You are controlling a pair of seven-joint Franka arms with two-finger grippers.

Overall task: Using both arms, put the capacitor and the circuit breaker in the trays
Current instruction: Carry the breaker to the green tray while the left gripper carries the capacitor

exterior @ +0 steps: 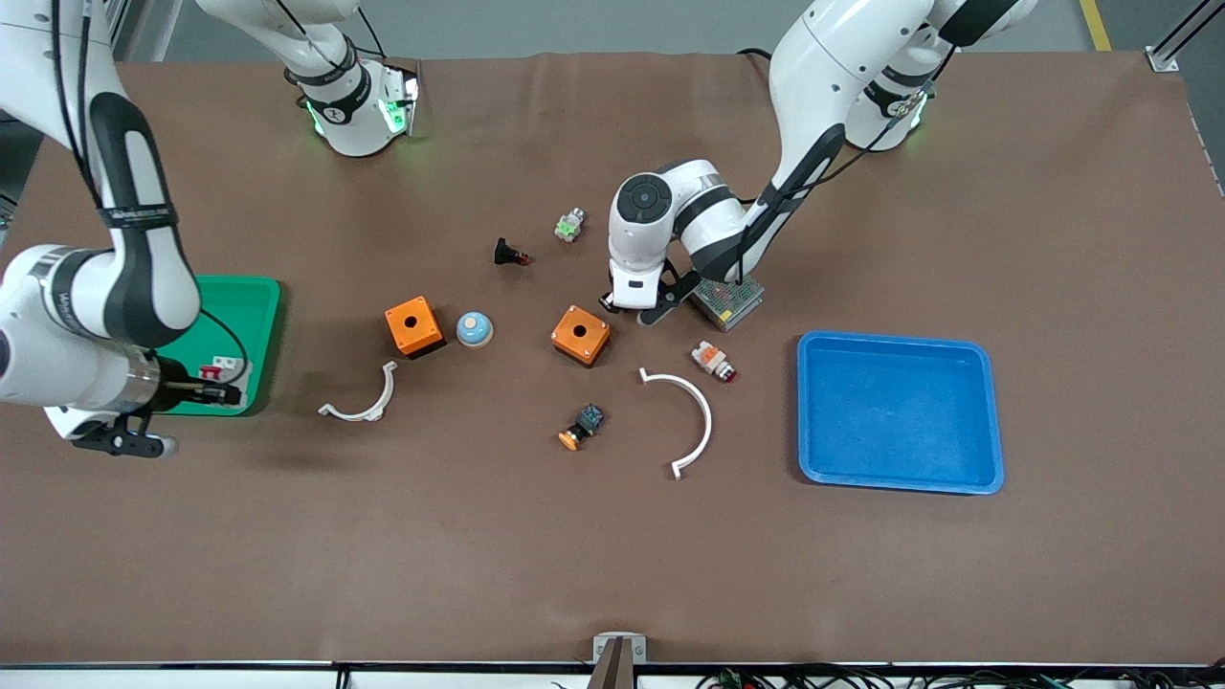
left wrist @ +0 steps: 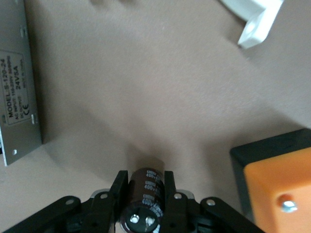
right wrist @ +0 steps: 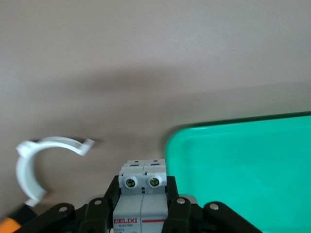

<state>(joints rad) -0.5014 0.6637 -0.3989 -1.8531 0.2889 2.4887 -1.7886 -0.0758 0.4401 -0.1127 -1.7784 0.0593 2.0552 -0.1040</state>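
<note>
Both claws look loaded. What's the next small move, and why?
Probably carry the right claw, shut on the circuit breaker, further over the green tray; it sits only at the tray's edge. The left claw grips the capacitor, away from the blue tray.

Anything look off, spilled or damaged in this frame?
Nothing stands out. The left gripper holds the capacitor squarely between its fingers; the right gripper holds the circuit breaker by the green tray.

A brown mat covers the worktop (exterior: 612, 555) edge to edge, slightly creased. Above its top edge runs grey floor (exterior: 574, 24) with a yellow line (exterior: 1096, 24) toward the top corner. Cables (exterior: 861, 677) trail below the bottom edge.
</note>
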